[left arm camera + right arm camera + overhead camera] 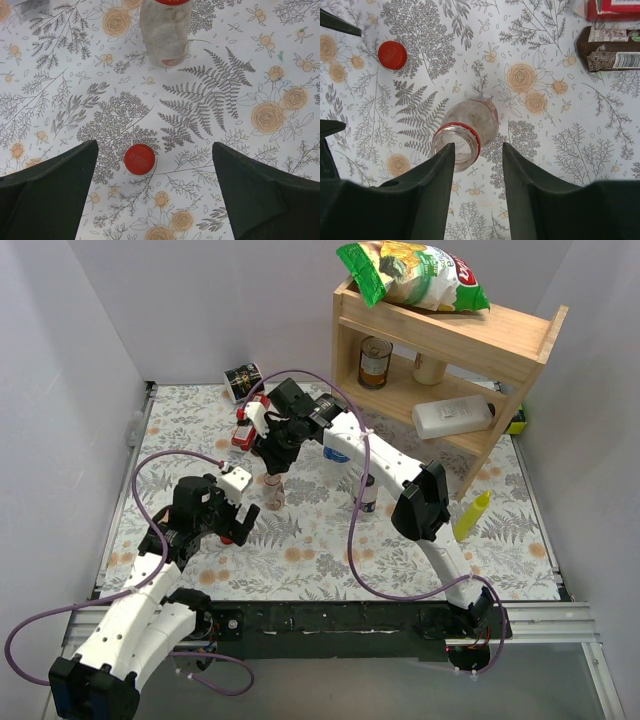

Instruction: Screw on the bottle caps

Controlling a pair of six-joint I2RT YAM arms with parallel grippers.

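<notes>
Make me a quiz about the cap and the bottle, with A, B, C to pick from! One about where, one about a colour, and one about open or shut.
1. Where is the loose cap?
A. on the flowery mat
B. on the wooden shelf
C. gripped by a pincer

2. What colour is the ring round the bottle mouth?
A. blue
B. red
C. green

3. How is the left pincer?
A. open
B. shut on the cap
C. shut on the bottle

Answers:
1 A: the left wrist view shows it lying flat on the mat.
2 B: a red band circles the rim in the right wrist view.
3 A: its fingers stand wide apart on either side of the cap and grip nothing.
</notes>
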